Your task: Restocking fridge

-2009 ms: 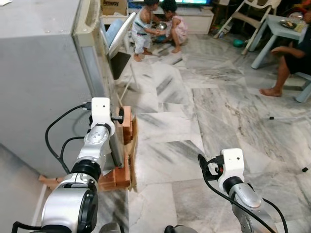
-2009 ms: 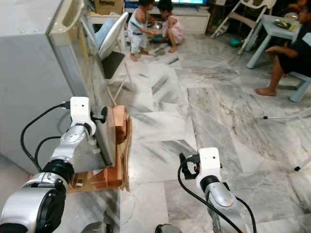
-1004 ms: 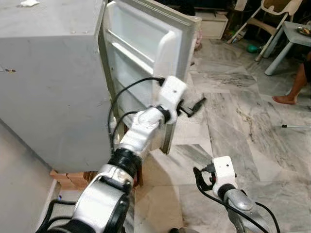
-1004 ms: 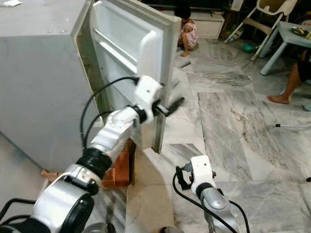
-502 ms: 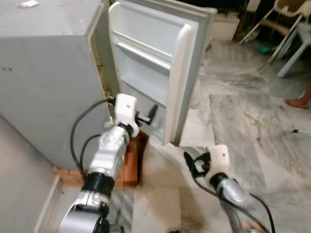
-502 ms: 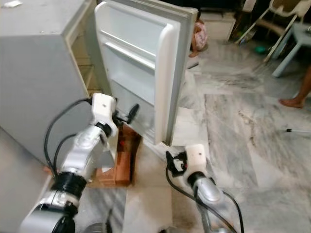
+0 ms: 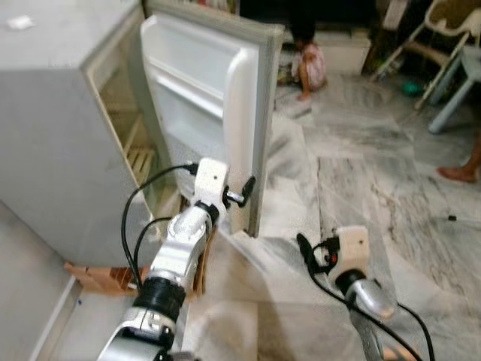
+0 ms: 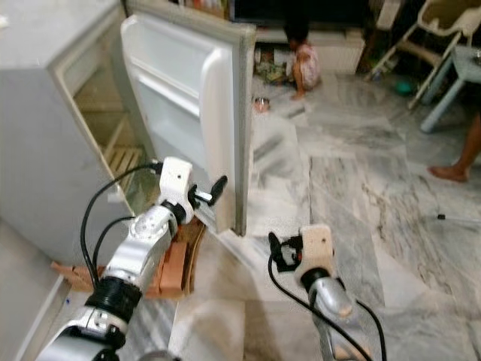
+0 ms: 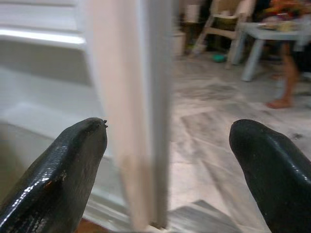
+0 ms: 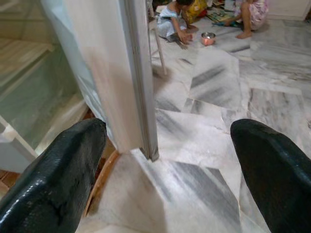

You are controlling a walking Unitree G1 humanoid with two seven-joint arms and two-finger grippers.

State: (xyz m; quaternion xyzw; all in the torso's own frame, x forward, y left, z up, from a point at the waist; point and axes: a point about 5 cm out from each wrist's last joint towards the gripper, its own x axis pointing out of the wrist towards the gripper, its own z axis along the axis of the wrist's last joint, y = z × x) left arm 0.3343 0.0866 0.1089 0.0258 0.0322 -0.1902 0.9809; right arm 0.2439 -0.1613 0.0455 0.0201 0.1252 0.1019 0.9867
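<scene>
Fridge [image 7: 68, 143] at left, door [image 7: 203, 98] swung wide open. Left gripper [image 7: 244, 192] raised at door's lower free edge, fingers apart, short of it. Right gripper [image 8: 275, 252] low over marble floor [image 7: 353, 173], fingers apart, empty.

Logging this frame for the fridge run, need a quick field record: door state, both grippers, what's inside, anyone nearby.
fridge door: swung open, inner racks facing the robot
door racks: nothing seen on them
fridge interior: pale shelf visible, no items seen on it
left gripper: open, fingers in front of the door's inner side, near its bottom
right gripper: open, holds nothing, low over the marble floor
people: two children on the floor beyond the door, another person at the right by the table
</scene>
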